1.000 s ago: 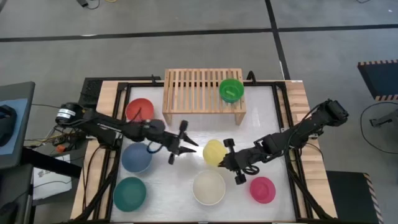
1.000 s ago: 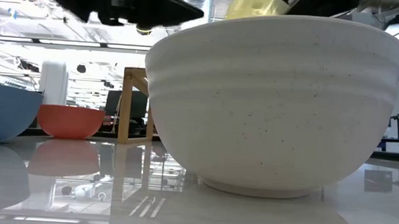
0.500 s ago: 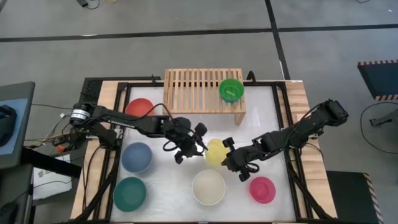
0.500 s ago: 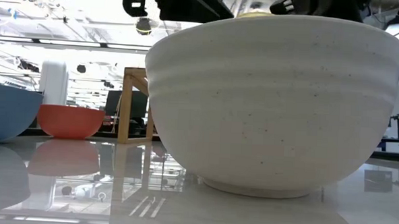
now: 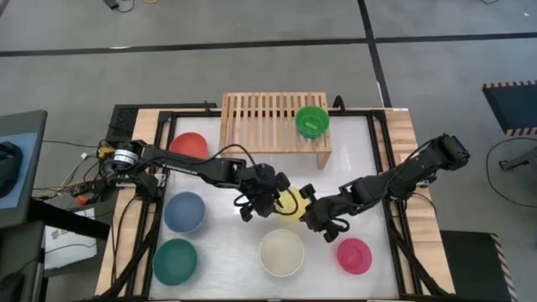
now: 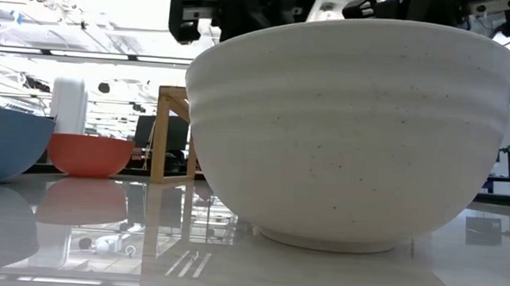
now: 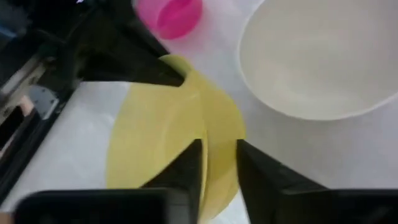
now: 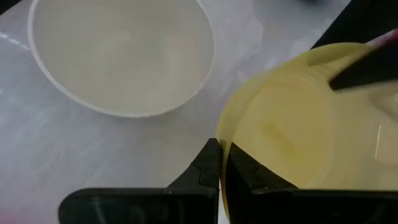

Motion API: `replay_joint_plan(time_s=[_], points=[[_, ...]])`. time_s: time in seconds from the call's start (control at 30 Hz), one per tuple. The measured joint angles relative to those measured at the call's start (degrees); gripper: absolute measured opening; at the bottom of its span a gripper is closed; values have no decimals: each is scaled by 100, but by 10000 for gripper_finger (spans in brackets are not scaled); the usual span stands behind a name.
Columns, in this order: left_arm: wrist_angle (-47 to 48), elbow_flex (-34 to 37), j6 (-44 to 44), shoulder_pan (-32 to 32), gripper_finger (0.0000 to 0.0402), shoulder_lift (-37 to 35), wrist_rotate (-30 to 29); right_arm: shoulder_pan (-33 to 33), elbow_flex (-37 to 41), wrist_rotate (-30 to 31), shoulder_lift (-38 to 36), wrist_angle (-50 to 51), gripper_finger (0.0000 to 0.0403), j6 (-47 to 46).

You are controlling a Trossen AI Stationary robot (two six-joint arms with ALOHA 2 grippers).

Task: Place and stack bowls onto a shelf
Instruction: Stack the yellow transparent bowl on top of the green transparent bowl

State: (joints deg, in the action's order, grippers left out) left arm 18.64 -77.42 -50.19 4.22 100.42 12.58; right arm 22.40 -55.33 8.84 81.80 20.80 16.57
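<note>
The yellow bowl hangs tilted between both grippers at the table's middle. My left gripper is closing on its left rim, seen closely in the left wrist view. My right gripper is shut on the opposite rim, as the right wrist view shows. The green bowl sits on the right end of the light-wood shelf at the far side. The cream bowl stands just near of the grippers and fills the low view. No light blue bowl is in view. My left gripper is closing around the yellow bowl's rim on the bowl's left side, one finger inside the bowl and one outside. It comes from the table's left. My right gripper pinches the opposite rim, one finger outside the wall and one inside, coming from the right. The bowl sits tilted between the two.
Resting on the table are the red bowl at far left, the slate blue bowl and the teal bowl at left, and the pink bowl at near right. The shelf's left and middle slats are bare.
My left gripper has travelled toward the table's right, from beside the slate blue bowl to the yellow bowl's left rim, where its fingers now stand. My right gripper has kept its hold on the yellow bowl and sunk a little; the bowl has dropped behind the cream bowl in the low view.
</note>
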Motion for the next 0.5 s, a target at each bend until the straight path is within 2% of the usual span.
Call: replay_joint_plan(time_s=[0.1, 0.27, 0.37, 0.5], points=[[207, -89, 20, 3, 14, 9, 147, -21, 0, 17, 0, -3, 36, -78], [458, -143, -69, 1, 5, 9, 103, -112, -7, 348, -11, -101, 75, -262], [456, -143, -122, 3, 1, 10, -418, -65, -87, 611, -91, 7, 105, -483], [274, -164, -184, -6, 1, 11, -1388, 107, -503, 1001, -333, 767, 149, -1218]])
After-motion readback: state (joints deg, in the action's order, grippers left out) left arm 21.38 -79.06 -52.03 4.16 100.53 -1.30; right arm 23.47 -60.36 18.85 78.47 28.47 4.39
